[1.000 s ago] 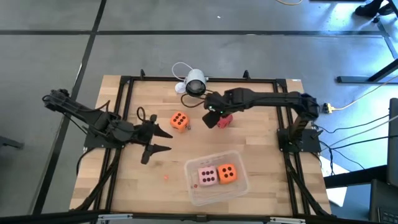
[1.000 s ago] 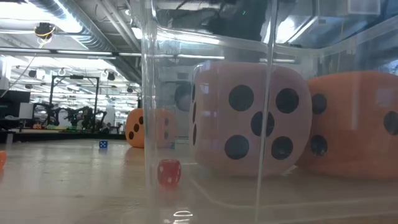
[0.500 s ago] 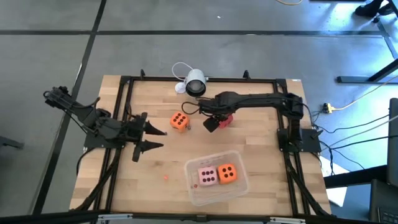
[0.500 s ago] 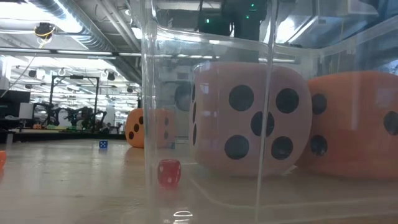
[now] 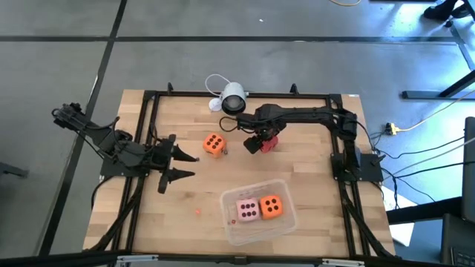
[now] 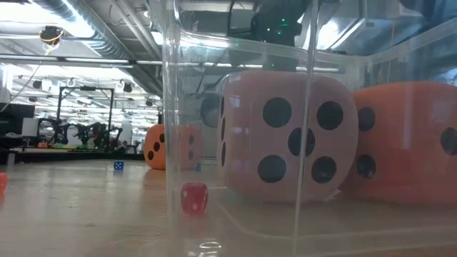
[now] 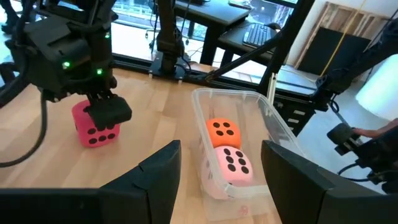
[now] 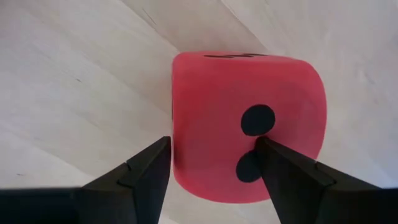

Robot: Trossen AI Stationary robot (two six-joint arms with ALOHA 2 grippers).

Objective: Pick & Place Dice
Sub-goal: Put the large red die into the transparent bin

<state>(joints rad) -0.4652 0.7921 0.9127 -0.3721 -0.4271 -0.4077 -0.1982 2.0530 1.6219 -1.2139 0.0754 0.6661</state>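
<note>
Pale wooden tabletop [image 5: 304, 178] inside a black frame is your work surface, with grey floor around it. Your red soft cube die with dark round pips [image 5: 268, 142] sits on the wood near the table's middle, toward the far edge; the right wrist view shows two pips on one of its side faces [image 8: 249, 143]. The right gripper [image 5: 257, 142] is down over it, fingers spread, one finger by the cube's left edge and the other over the cube itself; you cannot tell whether they touch it. Just beside it, toward the left arm, an orange pipped die [image 5: 214, 144] rests on the wood. Nearer the front edge, a clear rectangular plastic tub [image 5: 286, 222] holds a pale pink die [image 5: 246, 210] and a second orange die [image 5: 272, 206] side by side. A white round camera [image 5: 233, 97] stands at the far edge, close behind the right arm. The left gripper [image 5: 182, 166] waits with fingers spread, well apart from the dice. Being a cube, the red die has no long axis; it sits flat.
</note>
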